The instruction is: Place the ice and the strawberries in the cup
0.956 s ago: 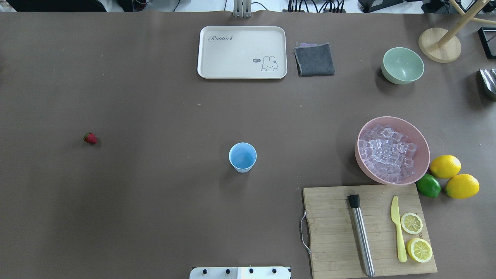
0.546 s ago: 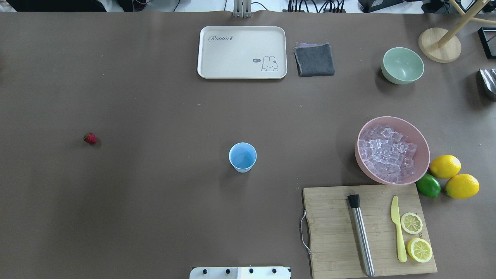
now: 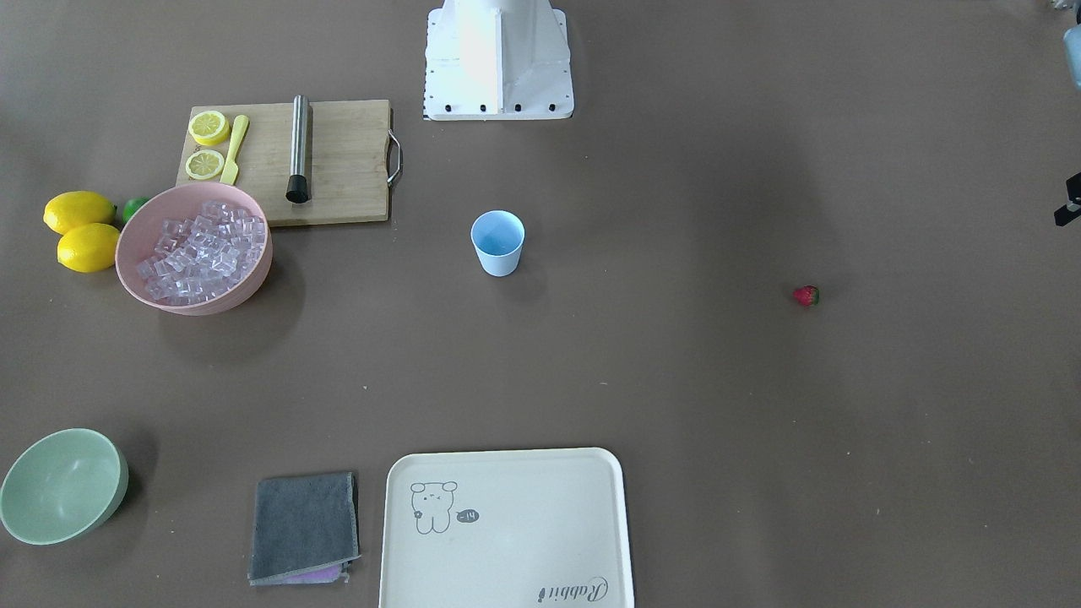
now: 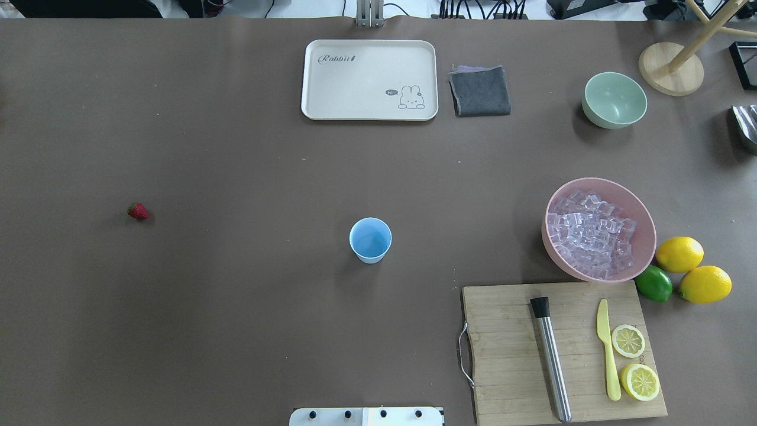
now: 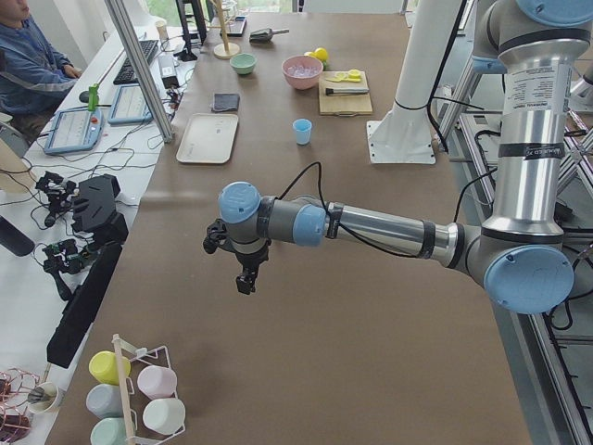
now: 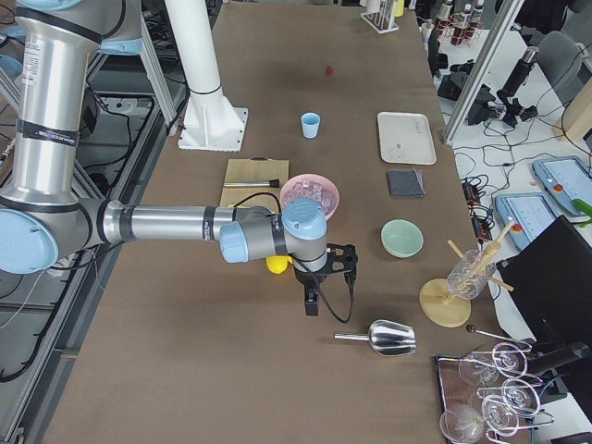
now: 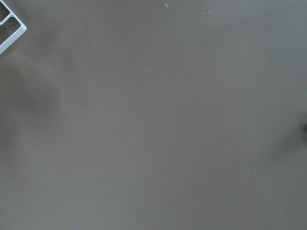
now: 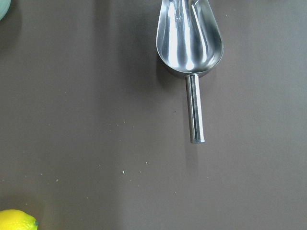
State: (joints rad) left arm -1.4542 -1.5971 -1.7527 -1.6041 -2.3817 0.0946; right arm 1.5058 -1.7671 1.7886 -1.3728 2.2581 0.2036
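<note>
The light-blue cup stands upright in the middle of the table and looks empty; it also shows in the front view. One small red strawberry lies alone far to the left of the cup. The ice is heaped in a pink bowl to the right. My left gripper hangs over bare table, far from the cup. My right gripper hangs near a metal scoop. Both grippers are open.
A cutting board with a muddler, a yellow knife and lemon halves lies front right. Two lemons and a lime sit beside the pink bowl. A cream tray, a grey cloth and a green bowl stand at the back.
</note>
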